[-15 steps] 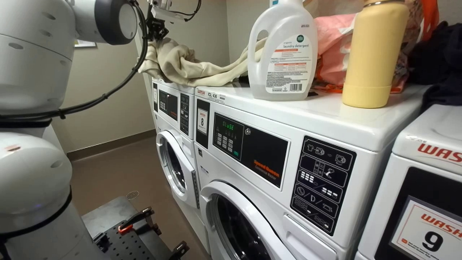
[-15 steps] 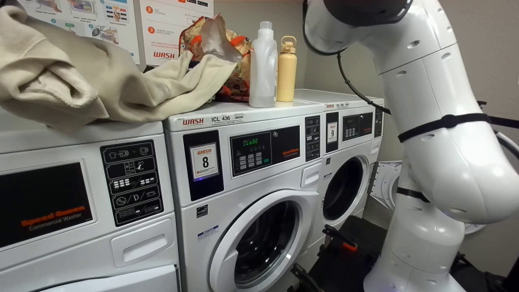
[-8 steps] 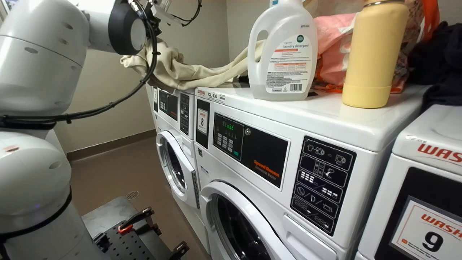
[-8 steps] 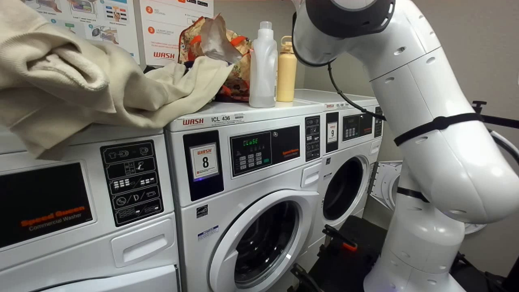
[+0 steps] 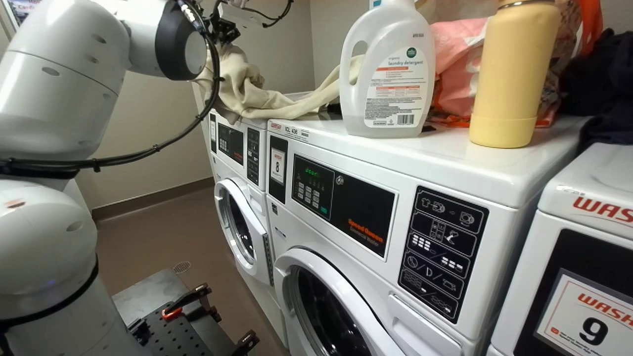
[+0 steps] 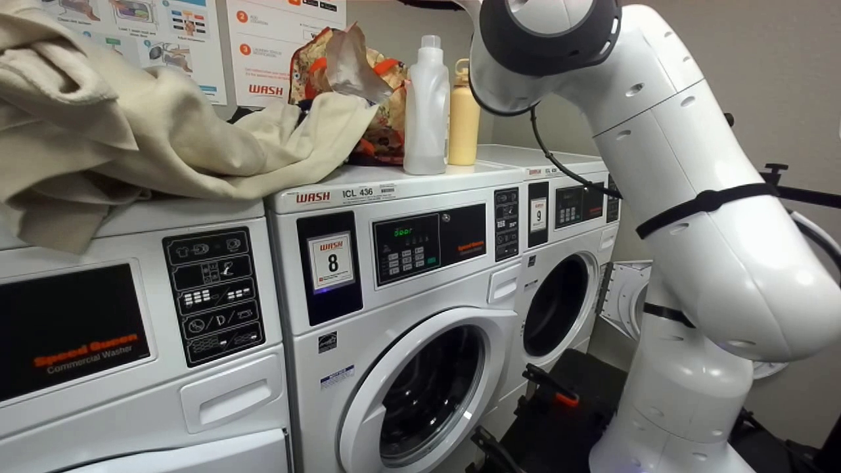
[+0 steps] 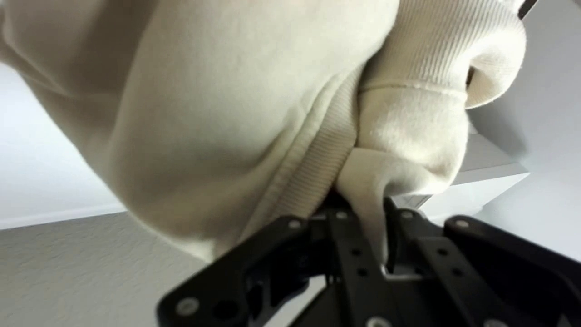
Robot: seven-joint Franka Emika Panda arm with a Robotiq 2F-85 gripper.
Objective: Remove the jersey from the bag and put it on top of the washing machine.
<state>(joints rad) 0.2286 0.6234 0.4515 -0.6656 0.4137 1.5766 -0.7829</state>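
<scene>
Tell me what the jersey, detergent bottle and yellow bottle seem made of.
Jersey: matte knit fabric, maybe cotton or a blend; ribbed bands and soft folds show.
Detergent bottle: likely plastic, satin; milky, translucent walls with a moulded handle.
Yellow bottle: perhaps metal under a matte coating, given the metallic neck ring.

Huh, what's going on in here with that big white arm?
A robot arm is handling a cream jersey, its gripper closed on a fold of it. The jersey hangs over the washing machine beside machine 8, not yet released. Its far end lies by the patterned bag; whether it's fully out, I can't tell.
</scene>
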